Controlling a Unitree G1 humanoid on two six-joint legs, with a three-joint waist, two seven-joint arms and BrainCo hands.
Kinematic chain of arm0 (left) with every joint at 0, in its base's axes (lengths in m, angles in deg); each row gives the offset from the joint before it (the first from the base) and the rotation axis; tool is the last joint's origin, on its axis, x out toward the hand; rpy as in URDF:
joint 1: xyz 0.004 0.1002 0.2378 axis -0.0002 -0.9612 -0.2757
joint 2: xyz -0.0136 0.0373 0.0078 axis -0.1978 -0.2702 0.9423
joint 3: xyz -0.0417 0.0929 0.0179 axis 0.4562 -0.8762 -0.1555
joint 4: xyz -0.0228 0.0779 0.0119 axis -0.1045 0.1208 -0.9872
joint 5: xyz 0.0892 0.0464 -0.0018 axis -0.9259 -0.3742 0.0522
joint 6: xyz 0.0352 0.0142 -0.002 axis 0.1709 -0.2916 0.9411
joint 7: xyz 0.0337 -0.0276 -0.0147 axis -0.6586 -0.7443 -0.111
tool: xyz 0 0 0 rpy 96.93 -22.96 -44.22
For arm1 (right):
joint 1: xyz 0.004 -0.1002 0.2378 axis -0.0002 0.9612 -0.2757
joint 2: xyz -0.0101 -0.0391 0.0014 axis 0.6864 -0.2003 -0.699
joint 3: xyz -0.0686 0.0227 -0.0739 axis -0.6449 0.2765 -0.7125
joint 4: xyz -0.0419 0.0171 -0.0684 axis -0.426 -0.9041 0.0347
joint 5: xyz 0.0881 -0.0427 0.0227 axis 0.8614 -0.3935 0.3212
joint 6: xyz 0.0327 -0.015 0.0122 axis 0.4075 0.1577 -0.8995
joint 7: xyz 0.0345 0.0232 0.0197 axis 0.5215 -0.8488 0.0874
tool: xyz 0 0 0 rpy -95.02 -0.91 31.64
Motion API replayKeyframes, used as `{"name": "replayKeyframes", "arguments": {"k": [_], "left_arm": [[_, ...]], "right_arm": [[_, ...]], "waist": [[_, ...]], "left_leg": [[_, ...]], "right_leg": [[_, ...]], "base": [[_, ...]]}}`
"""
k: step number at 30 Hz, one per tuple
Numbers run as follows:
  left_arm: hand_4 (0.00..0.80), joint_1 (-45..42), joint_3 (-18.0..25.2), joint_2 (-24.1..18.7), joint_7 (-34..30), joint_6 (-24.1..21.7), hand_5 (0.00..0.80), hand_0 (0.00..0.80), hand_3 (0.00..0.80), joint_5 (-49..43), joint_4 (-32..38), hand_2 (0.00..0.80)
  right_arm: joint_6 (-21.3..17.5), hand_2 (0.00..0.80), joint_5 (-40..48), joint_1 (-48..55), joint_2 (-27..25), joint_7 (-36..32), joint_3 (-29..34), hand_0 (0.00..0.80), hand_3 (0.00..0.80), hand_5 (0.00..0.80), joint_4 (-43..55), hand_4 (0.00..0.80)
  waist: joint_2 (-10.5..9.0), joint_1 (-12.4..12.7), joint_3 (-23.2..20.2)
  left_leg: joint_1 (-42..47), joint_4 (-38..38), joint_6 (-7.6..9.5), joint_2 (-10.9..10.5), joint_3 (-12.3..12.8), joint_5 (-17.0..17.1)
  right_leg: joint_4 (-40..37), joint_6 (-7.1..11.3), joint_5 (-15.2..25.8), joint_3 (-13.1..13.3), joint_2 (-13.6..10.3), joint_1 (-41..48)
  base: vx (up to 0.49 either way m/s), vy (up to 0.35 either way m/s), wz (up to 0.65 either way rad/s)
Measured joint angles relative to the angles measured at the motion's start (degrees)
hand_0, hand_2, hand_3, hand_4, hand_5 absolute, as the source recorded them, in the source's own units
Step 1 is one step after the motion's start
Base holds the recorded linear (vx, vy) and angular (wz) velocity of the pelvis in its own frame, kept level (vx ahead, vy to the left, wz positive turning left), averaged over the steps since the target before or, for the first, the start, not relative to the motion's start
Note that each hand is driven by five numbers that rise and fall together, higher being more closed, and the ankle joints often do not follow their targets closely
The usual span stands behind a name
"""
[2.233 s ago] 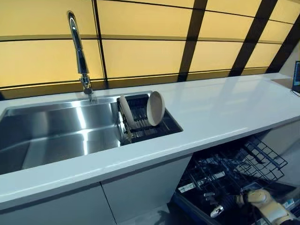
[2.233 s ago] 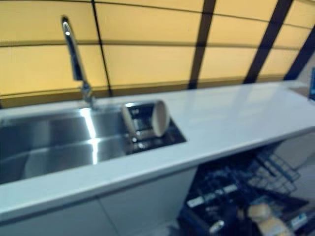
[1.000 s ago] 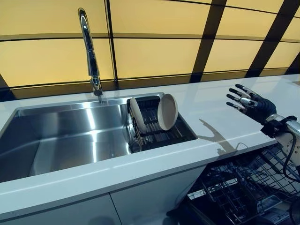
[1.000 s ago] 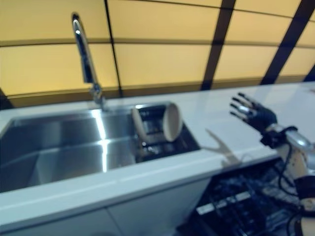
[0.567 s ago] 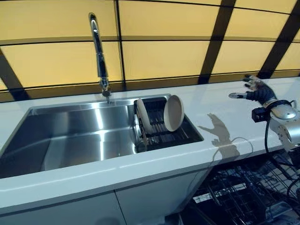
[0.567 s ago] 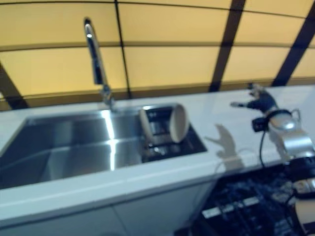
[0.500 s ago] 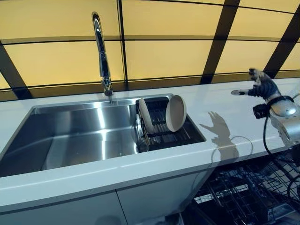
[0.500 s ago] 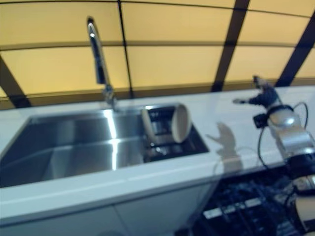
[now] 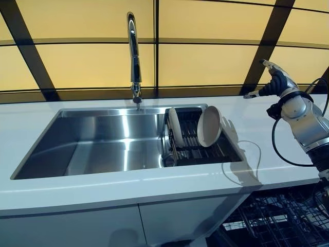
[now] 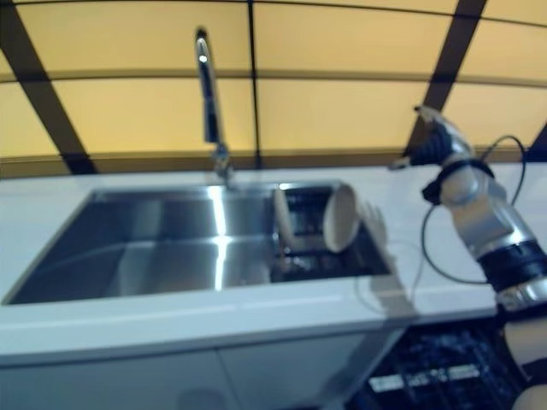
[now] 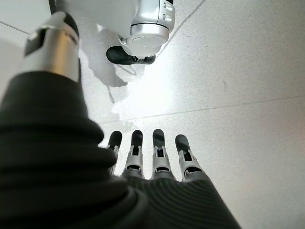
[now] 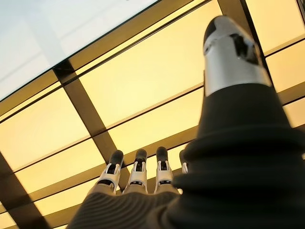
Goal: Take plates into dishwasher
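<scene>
Two beige plates stand in a dark wire rack at the right end of the steel sink. One plate stands upright and edge-on. The other plate leans with its round face showing. My right hand is raised over the counter to the right of the rack, apart from the plates, with straight fingers and nothing in it. Its wrist view shows the fingers against the yellow wall panels. My left hand hangs open over the floor and shows only in its wrist view.
A tall chrome tap stands behind the sink. The white counter runs along the front and to the right. The pulled-out dishwasher rack of dark wire sits below the counter at the lower right. Yellow panels with dark bars form the back wall.
My right hand has risen from the dishwasher rack to above the counter, then up toward the wall. The camera has turned left, so the sink sits further right. The plates have not moved.
</scene>
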Motion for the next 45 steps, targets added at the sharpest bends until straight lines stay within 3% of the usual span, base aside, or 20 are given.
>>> {"name": "replayKeyframes", "arguments": {"k": [21, 26, 35, 45], "left_arm": [[0.000, -0.5, -2.4, -0.2, 0.0, 0.2, 0.000, 0.000, 0.000, 0.0, 0.3, 0.000], [0.000, -0.8, -4.0, -0.3, 0.0, 0.2, 0.000, 0.000, 0.000, 0.0, 0.4, 0.000], [0.000, -0.6, -4.9, -0.3, 0.0, 0.1, 0.000, 0.000, 0.000, 0.1, 0.5, 0.000], [0.000, -0.6, -4.9, -0.7, 0.1, 0.1, 0.000, 0.000, 0.000, 0.1, 0.5, 0.000]], "right_arm": [[13.4, 0.000, 7.0, -0.4, 3.0, -4.3, -0.2, 0.000, 0.000, 0.000, -7.8, 0.000], [15.7, 0.000, 10.0, -5.3, 3.0, -4.5, -2.3, 0.000, 0.000, 0.000, -10.8, 0.000], [17.9, 0.000, 18.4, -9.2, 3.1, -2.7, -4.4, 0.000, 0.000, 0.000, -11.1, 0.000], [18.1, 0.000, 21.5, -12.0, 5.2, -2.2, -4.4, 0.000, 0.000, 0.000, -11.9, 0.000]], "waist": [[-1.30, 0.4, 0.5], [-1.34, 0.5, 1.8], [-1.88, 0.5, 2.8], [-2.99, 2.0, 3.4]], "left_leg": [[-0.9, 0.0, 0.08, 0.0, -0.8, 0.1], [-2.1, 0.0, 0.03, 0.0, -0.9, 0.2], [-3.6, 0.1, 0.10, 0.0, -1.1, 0.4], [-2.1, 0.0, 0.31, -0.4, -1.1, 0.5]], "right_leg": [[0.0, 0.29, -0.3, -0.7, 0.0, -0.1], [0.0, 0.35, -0.4, -0.8, 0.0, -1.1], [0.0, 0.09, -0.2, -0.8, -0.1, -2.1], [0.0, 0.57, -0.7, -0.8, -0.5, -0.3]], "base": [[0.017, 0.007, 0.02], [-0.022, -0.013, 0.01], [-0.026, 0.002, 0.12], [0.022, 0.016, 0.03]]}}
